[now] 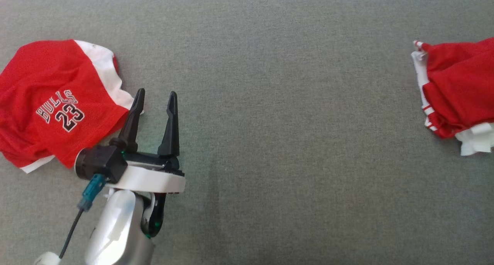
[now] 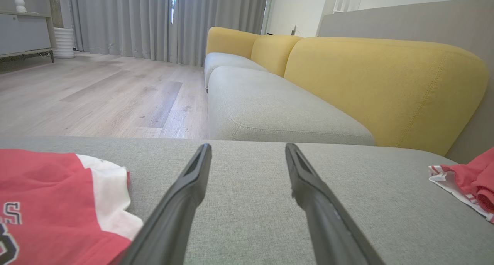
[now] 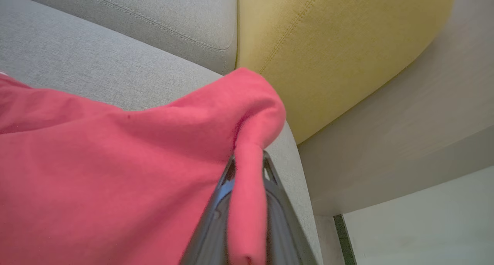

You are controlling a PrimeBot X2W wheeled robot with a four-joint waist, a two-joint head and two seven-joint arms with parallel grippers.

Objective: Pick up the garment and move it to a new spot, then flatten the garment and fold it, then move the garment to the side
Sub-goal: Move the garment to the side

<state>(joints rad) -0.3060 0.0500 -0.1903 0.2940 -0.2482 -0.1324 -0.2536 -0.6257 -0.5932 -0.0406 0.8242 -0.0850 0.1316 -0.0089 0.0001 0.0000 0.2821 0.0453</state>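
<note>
Right pincer (image 3: pixel 249 159): nipped narrow on thin fold of red garment (image 3: pixel 115 161). Rest of cloth spreads to its left, bunched on grey cushion (image 3: pixel 96 56).

Risk: grip takes one slim ridge only, so light fabric may slip out on lift. Loose layers could drag and crumple further (judgement only).

Left pincer (image 1: pixel 156 92): wide, empty. Bulls jersey (image 1: pixel 50 103) at its left finger, contact unclear; could snag if arm sweeps.

Cloth soft, fine knit, white trim. Cushion coarse woven, flat. Yellow backrest (image 3: pixel 328 45) beyond right pincer, rounded, stitched.
</note>
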